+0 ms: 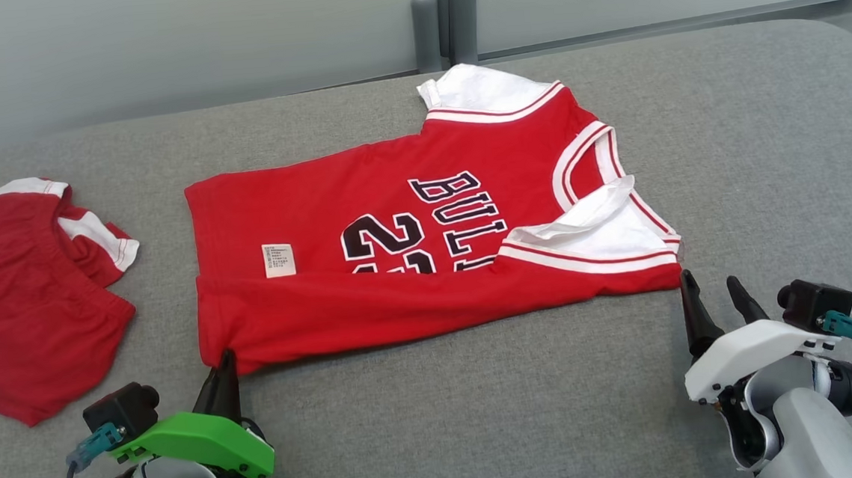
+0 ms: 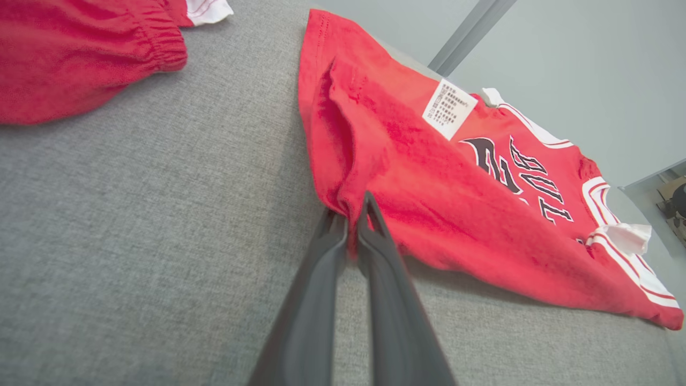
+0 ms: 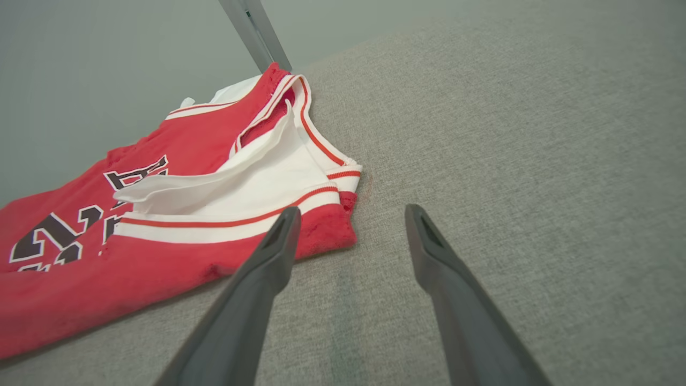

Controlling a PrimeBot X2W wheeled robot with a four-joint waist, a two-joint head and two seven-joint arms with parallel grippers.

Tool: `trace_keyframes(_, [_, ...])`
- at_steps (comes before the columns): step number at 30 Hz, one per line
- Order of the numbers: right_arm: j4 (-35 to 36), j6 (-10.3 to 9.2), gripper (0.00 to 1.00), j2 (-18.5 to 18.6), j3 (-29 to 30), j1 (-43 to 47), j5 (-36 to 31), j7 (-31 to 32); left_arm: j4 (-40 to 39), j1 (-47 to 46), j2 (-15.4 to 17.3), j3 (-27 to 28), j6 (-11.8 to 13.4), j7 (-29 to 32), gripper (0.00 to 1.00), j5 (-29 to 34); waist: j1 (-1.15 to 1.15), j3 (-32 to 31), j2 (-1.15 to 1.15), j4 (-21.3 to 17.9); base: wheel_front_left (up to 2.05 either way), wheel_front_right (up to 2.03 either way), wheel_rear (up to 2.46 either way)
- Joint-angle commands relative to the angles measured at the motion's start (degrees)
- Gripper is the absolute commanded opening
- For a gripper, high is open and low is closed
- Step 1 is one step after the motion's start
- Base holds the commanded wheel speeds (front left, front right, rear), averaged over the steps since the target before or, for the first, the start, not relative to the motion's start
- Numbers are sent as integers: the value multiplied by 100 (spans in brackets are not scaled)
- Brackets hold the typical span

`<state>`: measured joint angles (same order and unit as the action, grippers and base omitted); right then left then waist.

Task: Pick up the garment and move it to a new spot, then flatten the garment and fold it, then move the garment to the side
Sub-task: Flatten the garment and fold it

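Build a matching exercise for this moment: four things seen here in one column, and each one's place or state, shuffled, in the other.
Things
1. left hand
2. right hand
3. red shorts
4. white label

Places or states
A. crumpled on the left side of the table
B. open, by the near right corner of the jersey
C. on the jersey's red fabric, left of the number
D. shut on the jersey's near left corner

Pairs: 1-D, 2-B, 3-A, 4-C
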<state>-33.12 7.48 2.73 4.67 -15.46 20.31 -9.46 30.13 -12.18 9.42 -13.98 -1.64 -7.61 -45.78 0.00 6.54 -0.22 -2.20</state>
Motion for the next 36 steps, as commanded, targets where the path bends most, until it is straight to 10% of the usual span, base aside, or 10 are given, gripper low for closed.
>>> trace_keyframes(1, [-58, 2, 100, 21, 17, -96, 11, 24, -49, 71, 50, 2, 34, 13, 0, 49, 0, -14, 22, 67, 0, 0, 0])
trace_keyframes(14, [-1951, 2, 100, 20, -93, -1160, 209, 405, -656, 262, 57, -134, 275, 200, 0, 99, 0, 64, 22, 286, 0, 0, 0])
trace_keyframes(16, [-2209, 2, 53, 15, -149, -1298, 293, 440, -658, 260, 58, -136, 279, 201, 0, 86, 0, 77, 22, 278, 0, 0, 0])
trace_keyframes(20, [-2581, 2, 2, 5, -375, -1576, 550, 423, -630, 215, 62, -137, 290, 195, 0, 62, 0, 95, 22, 268, 0, 0, 0])
trace_keyframes(36, [-2156, 0, 0, 189, -279, -1382, 657, -294, -894, 499, 196, -257, 286, 78, 0, 189, 0, -152, 22, 219, 0, 0, 0])
